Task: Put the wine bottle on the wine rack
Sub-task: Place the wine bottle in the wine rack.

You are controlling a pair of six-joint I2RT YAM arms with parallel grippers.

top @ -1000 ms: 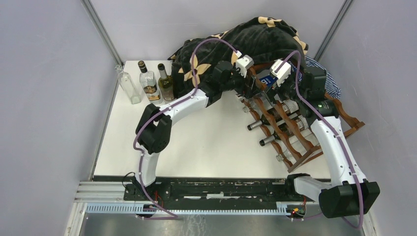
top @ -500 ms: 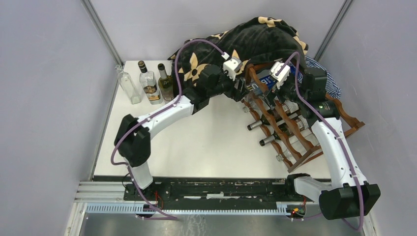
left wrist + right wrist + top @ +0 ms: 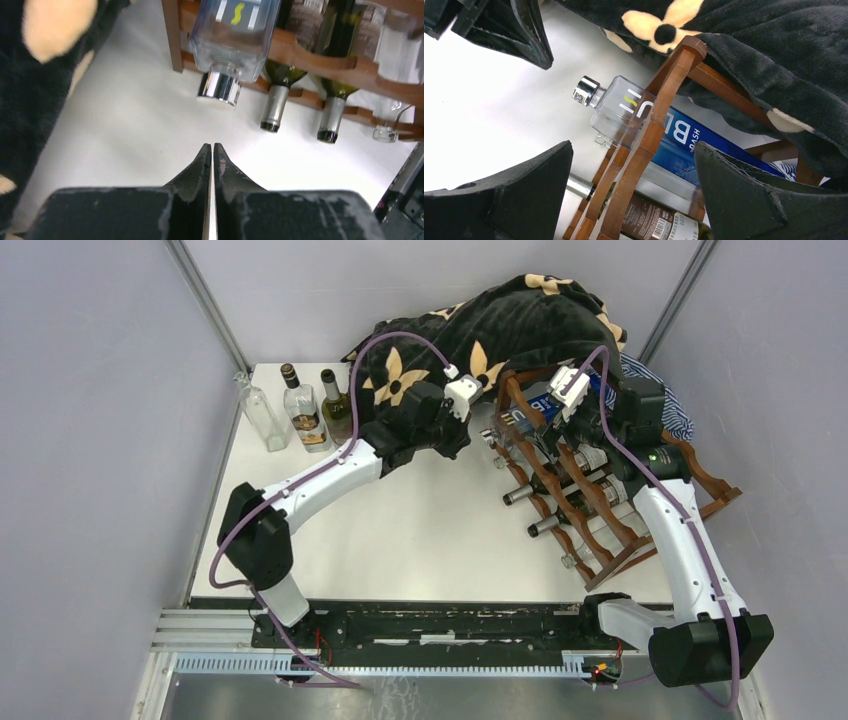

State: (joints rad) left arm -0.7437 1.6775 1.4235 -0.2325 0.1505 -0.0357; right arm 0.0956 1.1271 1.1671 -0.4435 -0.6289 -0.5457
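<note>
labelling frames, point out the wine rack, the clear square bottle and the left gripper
wine rack [image 3: 649,131], right wrist view, on its scalloped wooden rail
clear square bottle [image 3: 231,35], left wrist view, on its body
left gripper [image 3: 211,146], left wrist view, at its shut fingertips

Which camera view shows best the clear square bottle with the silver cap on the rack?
The right wrist view: the clear square bottle lies in the wine rack with cap, shoulder and blue label visible. The left wrist view shows only its cap end; the top view shows it small, partly hidden.
</note>
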